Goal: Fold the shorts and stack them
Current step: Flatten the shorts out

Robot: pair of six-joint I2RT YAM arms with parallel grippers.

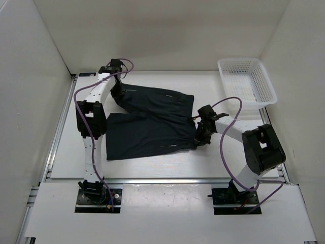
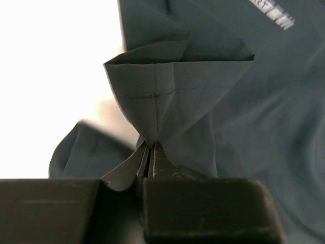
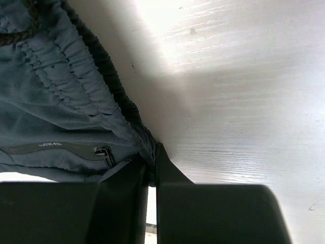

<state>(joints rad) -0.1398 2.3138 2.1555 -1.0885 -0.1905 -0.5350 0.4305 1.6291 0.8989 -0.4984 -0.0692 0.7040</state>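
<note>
The dark navy shorts (image 1: 152,122) lie spread over the middle of the table, legs to the left and waistband to the right. At the far left, my left gripper (image 1: 120,95) is shut on the hem of the far leg. In the left wrist view the stitched hem (image 2: 167,91) stands up in a pinched fold from the shut left gripper (image 2: 151,147). My right gripper (image 1: 198,138) sits at the near right corner of the shorts. In the right wrist view the right gripper (image 3: 152,160) is shut on the gathered elastic waistband (image 3: 76,76), beside a pocket zipper (image 3: 104,152).
A white mesh basket (image 1: 247,81) stands at the back right corner of the table. White walls enclose the table on three sides. Purple cables loop off both arms. The arm bases are bolted at the near edge.
</note>
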